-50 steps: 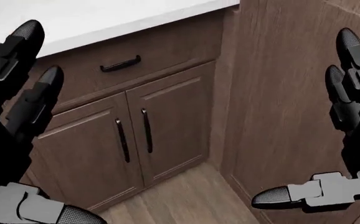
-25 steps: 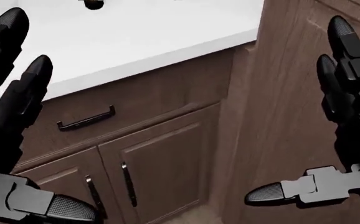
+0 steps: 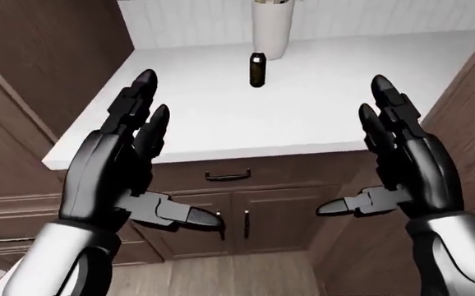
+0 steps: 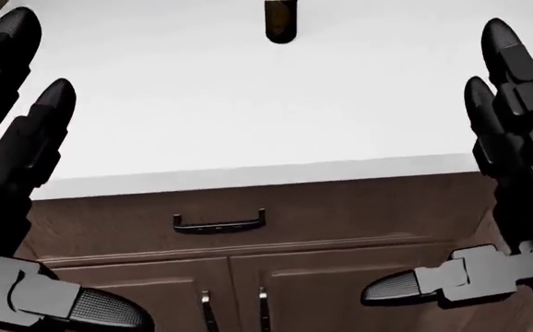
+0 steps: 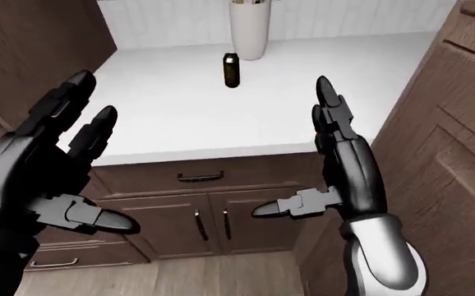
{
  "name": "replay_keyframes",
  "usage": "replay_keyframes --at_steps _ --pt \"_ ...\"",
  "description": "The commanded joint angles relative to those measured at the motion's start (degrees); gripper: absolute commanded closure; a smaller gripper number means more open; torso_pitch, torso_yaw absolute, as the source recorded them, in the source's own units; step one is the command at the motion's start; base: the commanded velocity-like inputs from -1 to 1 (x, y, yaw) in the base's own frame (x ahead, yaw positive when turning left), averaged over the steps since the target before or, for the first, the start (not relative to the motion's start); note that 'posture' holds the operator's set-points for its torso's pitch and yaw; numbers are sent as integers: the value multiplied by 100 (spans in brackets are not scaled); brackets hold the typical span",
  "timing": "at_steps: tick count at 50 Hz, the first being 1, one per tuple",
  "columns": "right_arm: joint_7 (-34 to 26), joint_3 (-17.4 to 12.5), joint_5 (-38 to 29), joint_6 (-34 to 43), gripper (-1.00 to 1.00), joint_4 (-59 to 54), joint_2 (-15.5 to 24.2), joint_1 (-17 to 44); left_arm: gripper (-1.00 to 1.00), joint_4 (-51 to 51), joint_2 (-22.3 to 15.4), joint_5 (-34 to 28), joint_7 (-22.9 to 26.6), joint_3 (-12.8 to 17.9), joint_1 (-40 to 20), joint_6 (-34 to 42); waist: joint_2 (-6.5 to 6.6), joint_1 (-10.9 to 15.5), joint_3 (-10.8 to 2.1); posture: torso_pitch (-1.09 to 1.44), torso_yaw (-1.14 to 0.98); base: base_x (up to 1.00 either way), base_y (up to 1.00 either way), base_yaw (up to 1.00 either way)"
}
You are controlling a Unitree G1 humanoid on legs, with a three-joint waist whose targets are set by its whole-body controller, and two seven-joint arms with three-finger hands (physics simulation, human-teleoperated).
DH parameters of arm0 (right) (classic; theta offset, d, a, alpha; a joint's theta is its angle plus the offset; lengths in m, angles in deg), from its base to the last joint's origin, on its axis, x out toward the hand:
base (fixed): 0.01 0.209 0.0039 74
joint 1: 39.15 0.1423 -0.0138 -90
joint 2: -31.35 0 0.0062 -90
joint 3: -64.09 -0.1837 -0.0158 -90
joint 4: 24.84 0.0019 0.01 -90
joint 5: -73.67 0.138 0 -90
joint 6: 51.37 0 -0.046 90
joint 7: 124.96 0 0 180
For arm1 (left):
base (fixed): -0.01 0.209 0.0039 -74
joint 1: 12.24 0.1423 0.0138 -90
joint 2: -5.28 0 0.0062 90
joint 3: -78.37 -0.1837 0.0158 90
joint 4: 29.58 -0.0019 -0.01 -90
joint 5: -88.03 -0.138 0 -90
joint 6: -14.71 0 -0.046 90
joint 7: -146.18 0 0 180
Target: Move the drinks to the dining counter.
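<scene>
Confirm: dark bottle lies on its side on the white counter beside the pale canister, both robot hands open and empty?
Not quite. The dark bottle stands upright on the white counter, as the left-eye view shows. The rest holds: it is beside the pale canister, and the left robot hand and right robot hand are open and empty.

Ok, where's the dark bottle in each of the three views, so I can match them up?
Left-eye view: dark bottle upright on the white counter, top centre, just left of the white canister.
Right-eye view: top centre, slightly further left, below-left of the canister.
Head view: only its lower part shows, cut off by the top edge, centre.
Shared landmark: the drawer handle under the counter edge, roughly below the bottle.
</scene>
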Motion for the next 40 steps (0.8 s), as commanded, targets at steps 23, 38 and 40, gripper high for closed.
replay_keyframes --at_steps 23,38,40 --pt "145 -109 67 -18 -100 80 20 215 -100 29 -1 -199 131 51 -31 -91 482 -266 -186 0 0 0 1 45" --pt "1121 -388 1290 178 -100 80 639 287 -100 29 77 -331 197 -8 -15 -56 -186 -93 -78 0 0 22 0 0" --pt "1348 -397 1544 166 -100 80 765 246 -100 29 61 -318 195 -1 -2 -74 -95 -146 -43 0 0 45 0 0"
